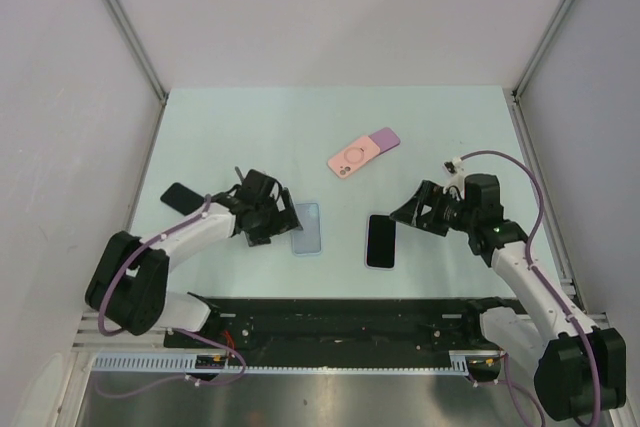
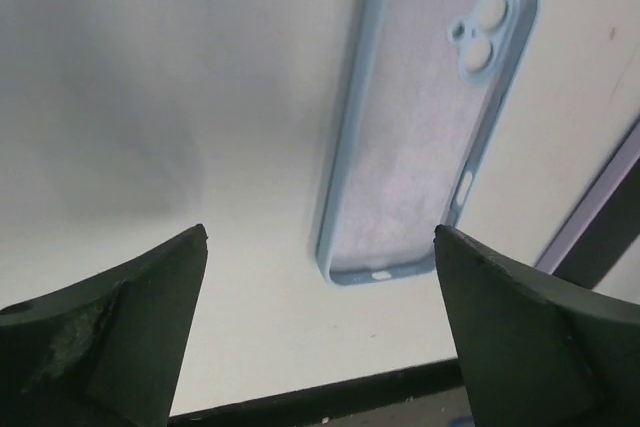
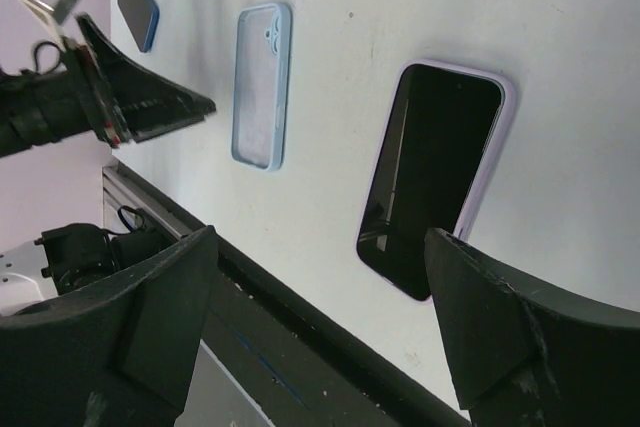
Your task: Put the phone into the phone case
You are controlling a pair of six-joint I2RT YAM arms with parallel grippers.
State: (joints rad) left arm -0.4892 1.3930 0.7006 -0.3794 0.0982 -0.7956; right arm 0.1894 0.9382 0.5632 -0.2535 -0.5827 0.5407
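Left gripper [image 1: 278, 217]: fingers spread wide, nothing between them. It sits low over the table [image 1: 250, 127], just beside the left long edge of the phone case [image 1: 307, 229]. In the left wrist view the two dark fingertips [image 2: 150, 307] frame bare tabletop, with the case's near short end just ahead of them and not touching.

Right gripper [image 1: 402, 215]: jaws also wide apart and empty, angled down toward the phone [image 1: 380, 241] and close to its right side. No contact can be made out.

Phone case: light blue, lying flat, hollow side up with the pale lining showing. The camera cut-outs are at the far end.

Phone: lying flat with the black screen up and a lilac rim visible. It lies to the right of the case, roughly parallel to it, with a strip of table between them. It is not in the case.

Elsewhere: a pink case [image 1: 352, 158] with a ring on its back lies further out, a lilac piece [image 1: 385, 137] touching its far end. A dark phone [image 1: 180, 196] lies beside the left arm.
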